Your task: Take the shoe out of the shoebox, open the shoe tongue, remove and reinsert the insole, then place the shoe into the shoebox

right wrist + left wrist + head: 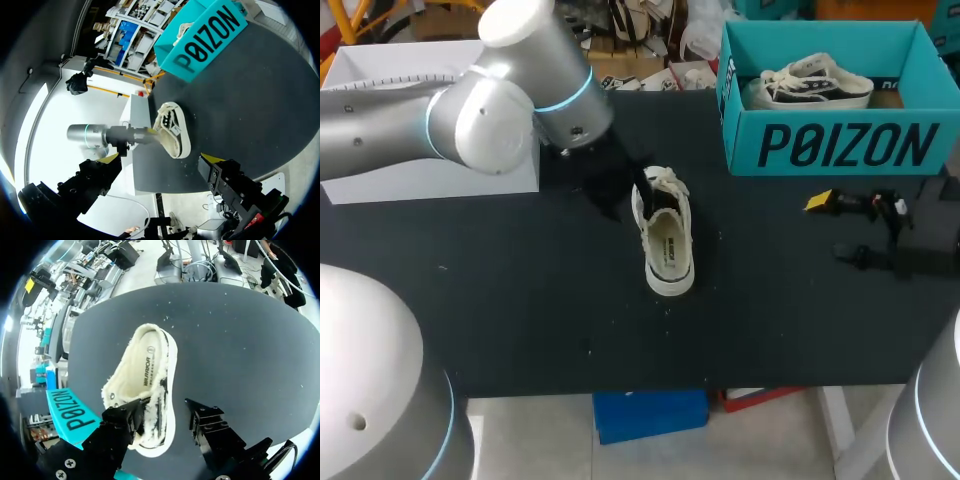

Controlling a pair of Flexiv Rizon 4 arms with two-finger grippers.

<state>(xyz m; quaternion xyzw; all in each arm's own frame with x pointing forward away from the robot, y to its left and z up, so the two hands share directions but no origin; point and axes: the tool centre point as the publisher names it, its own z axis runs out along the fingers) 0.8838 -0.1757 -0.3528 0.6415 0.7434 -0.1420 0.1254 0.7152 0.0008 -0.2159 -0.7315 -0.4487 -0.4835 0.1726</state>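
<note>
Shoe (667, 238) stands sole-down on the tabletop (520, 300), near and left of the teal shoebox (830, 150), heel at the near end. Your left gripper (162, 415) hangs over its laced front, jaws apart. Your right gripper (160, 161) sits well off to the right, jaws apart too. Expect light, floppy canvas on a stiffer sole, so pinch the tongue edge or heel rim.

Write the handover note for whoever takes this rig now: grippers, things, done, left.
Left gripper: open, at the laced end of the shoe.
Right gripper: open, apart from the shoe.
Shoe stands on the table, outside the shoebox; insole lies in it. The shoebox holds another shoe.
Done: shoe taken out.
Left: shoe back into the shoebox; tongue and insole steps cannot be judged from here.
</note>
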